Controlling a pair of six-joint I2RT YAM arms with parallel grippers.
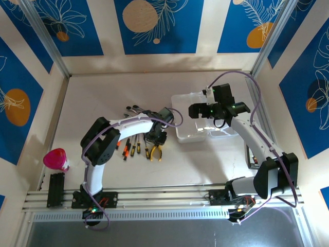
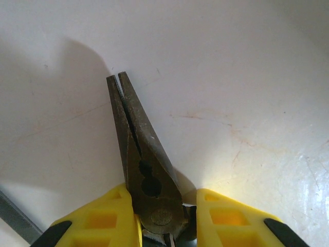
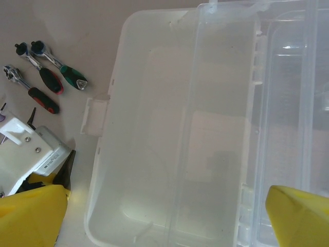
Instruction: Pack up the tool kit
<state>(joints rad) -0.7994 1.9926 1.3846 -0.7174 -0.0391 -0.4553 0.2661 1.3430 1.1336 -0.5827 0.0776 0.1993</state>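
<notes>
Two left fingers [image 2: 226, 216] flanking pliers [image 2: 146, 154], grip uncertain, right fingers [image 3: 300, 218] spread above case [image 3: 154, 134]

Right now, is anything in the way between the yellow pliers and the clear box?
Nothing visible. Bare table lies between the pliers and the open clear case; the screwdrivers lie on the pliers' other side.

Clear plastic case [image 1: 191, 135] lies open; at its 8 o'clock lie yellow-handled pliers [image 2: 146, 170], tips together, small screwdrivers [image 1: 129, 148] in a row at their 9, ratchet wrenches [image 3: 46, 82] at 11
</notes>
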